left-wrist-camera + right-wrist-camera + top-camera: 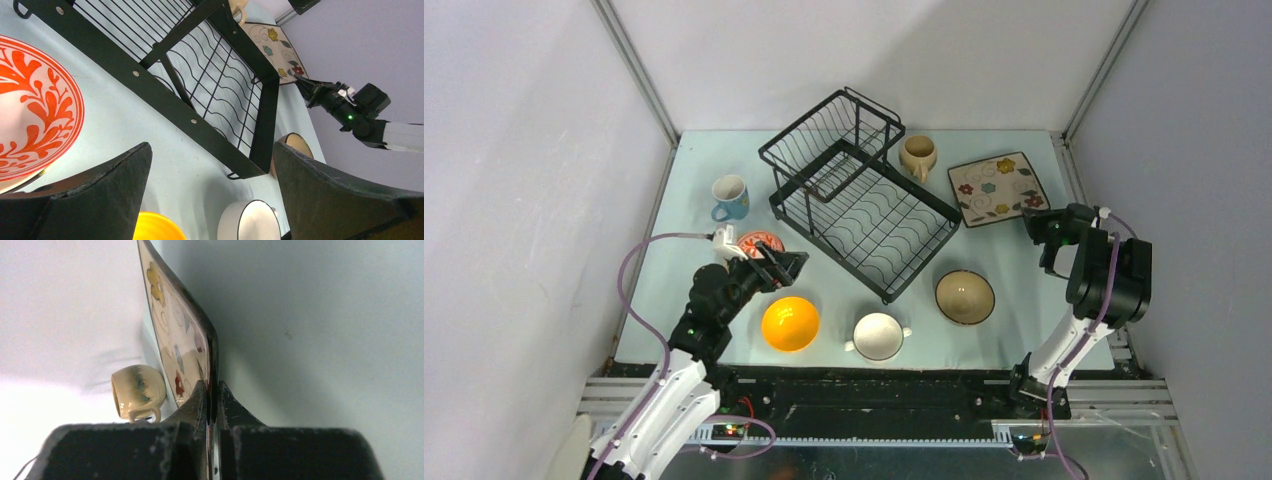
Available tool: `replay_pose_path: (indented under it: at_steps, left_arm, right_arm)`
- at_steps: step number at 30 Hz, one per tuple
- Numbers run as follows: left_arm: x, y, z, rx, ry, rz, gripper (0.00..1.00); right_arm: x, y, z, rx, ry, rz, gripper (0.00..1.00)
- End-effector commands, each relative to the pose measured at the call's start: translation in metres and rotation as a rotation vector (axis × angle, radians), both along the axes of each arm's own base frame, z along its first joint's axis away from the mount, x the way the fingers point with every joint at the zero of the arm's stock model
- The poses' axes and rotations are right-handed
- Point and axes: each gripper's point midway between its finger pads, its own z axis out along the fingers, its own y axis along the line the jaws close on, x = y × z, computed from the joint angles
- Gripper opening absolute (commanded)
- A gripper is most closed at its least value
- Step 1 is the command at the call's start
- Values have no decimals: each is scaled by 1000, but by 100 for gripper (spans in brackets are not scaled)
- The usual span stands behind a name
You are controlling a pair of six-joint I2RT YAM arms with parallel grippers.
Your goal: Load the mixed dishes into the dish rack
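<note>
The black wire dish rack (864, 200) stands mid-table, with no dish in it. My right gripper (1036, 222) is shut on the near corner of the square floral plate (998, 188); the right wrist view shows the fingers (200, 400) pinching the plate's (175, 325) edge. My left gripper (789, 265) is open and empty beside the red-patterned bowl (761, 243), near the rack's front left edge. In the left wrist view the red bowl (30, 105) lies left of the open gripper (211, 147). The cream round plate shows only its edge, beneath the red bowl.
A blue mug (730, 197) stands left of the rack and a beige mug (918, 155) behind it. An orange-yellow bowl (790, 323), a white two-handled bowl (878, 336) and a tan bowl (965, 297) sit along the near side. Walls enclose the table.
</note>
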Motion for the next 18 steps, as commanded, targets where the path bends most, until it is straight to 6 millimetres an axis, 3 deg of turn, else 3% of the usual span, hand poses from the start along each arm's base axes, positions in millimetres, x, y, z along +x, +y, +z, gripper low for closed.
replay_pose_path:
  at_steps: [1,10,18]
  left_arm:
    - [1,-1,9,11,-40,-7,98]
    - [-1,-3,11,0,-43,-20,97]
    - [-5,-5,9,-14,-34,-35,97]
  right_arm:
    - [-12,-11,29,-190,-15,-22,0]
    - [-47,-37,87,-351,-28,-175,0]
    - [-66,-37,129,-461,-65,-187,0]
